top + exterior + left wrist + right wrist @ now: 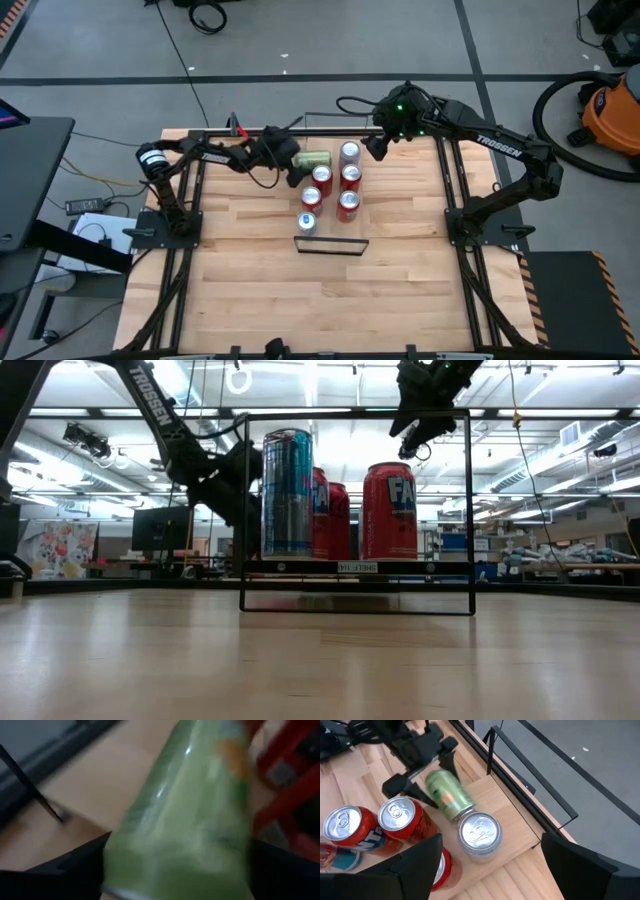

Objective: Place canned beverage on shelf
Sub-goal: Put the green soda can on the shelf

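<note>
The green can point(190, 815) lies tipped on its side between the left gripper point(427, 772)'s open fingers, long axis roughly level over the shelf point(495, 805)'s far end (right gripper point(375, 147) hovers nearby, fingers spread apart).

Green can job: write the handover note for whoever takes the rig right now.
Left gripper: open around the green can, which lies on its side at the shelf's far end.
Right gripper: open, holding nothing, beside that same far end.
On the shelf: six cans upright, four red cans, one silver can, one blue can.
Done: green can on the shelf, but on its side.
Left: grip it, turn it upright, set it in the free spot beside the silver can, release, and back the arm out without knocking its neighbours.
</note>
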`<state>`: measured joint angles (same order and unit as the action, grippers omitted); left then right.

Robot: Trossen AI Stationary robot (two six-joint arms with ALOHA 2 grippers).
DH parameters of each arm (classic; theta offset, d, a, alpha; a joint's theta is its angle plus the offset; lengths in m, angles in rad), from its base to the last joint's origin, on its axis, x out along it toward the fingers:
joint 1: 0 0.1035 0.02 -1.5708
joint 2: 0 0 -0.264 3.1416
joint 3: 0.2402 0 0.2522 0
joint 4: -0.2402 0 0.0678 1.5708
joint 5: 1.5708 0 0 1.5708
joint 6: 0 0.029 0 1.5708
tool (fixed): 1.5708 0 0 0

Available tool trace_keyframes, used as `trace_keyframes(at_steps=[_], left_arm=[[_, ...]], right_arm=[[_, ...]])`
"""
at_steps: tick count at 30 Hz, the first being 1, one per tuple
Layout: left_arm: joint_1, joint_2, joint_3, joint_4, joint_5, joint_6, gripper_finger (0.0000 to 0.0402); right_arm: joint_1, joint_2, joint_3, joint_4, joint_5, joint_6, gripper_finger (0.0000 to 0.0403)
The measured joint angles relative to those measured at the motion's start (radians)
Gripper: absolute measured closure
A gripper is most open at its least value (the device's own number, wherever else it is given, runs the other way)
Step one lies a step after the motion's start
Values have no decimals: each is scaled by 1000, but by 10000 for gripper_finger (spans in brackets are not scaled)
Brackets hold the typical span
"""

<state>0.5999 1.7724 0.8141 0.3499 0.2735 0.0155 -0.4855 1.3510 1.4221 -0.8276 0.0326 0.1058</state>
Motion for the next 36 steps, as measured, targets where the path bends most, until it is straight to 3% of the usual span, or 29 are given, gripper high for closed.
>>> trace_keyframes(at_steps=[24, 36], left_arm=[[-37, -11, 5, 4, -47, 59, 35], [-37, -12, 5, 5, -48, 40, 91]], right_arm=[[33, 0, 0, -9, 0, 16, 54], [33, 0, 0, -17, 0, 16, 54]])
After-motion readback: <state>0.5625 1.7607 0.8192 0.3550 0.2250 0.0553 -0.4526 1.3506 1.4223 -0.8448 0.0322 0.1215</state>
